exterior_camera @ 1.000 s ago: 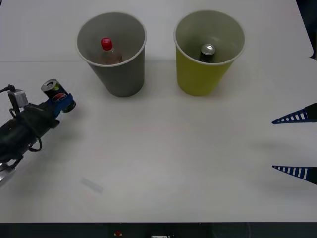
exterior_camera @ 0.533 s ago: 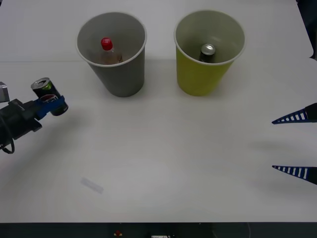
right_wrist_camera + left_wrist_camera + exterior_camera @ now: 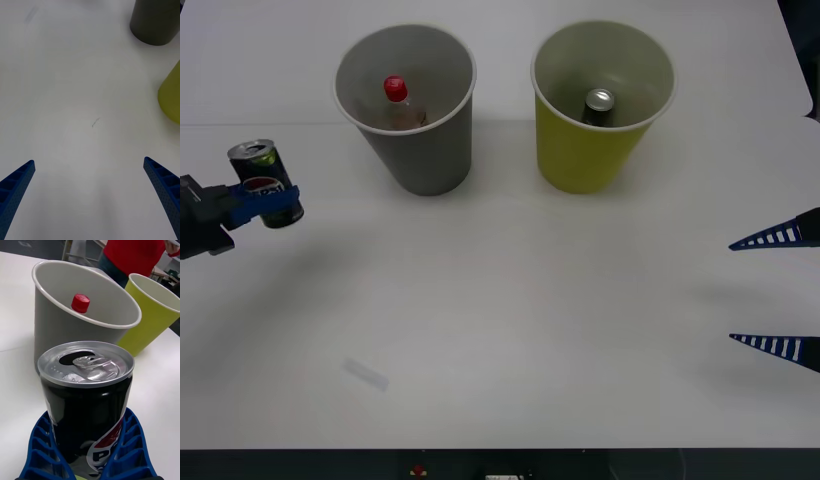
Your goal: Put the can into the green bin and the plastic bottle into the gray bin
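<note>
My left gripper [image 3: 268, 200] is shut on the can [image 3: 263, 183], a dark can with a silver top and a round red-white-blue logo, held upright above the table at the far left. In the left wrist view the can [image 3: 87, 397] sits between my blue fingers [image 3: 41, 450]. The gray bin [image 3: 406, 108] stands at the back left with the red-capped plastic bottle [image 3: 397, 102] inside. Beside it, the green bin [image 3: 601, 105] holds a plain dark can [image 3: 598, 105]. My right gripper [image 3: 775, 290] stands open at the right edge, holding nothing.
A faint smudge [image 3: 366, 374] marks the white table [image 3: 510, 300] at the front left. In the right wrist view, the gray bin's base [image 3: 155, 20] and the green bin's side [image 3: 171, 95] lie beyond the open fingers. A person in red [image 3: 137, 255] stands behind the bins.
My left gripper has lifted the can, drawn it further left and turned it more upright. The right arm and both bins have stayed still.
</note>
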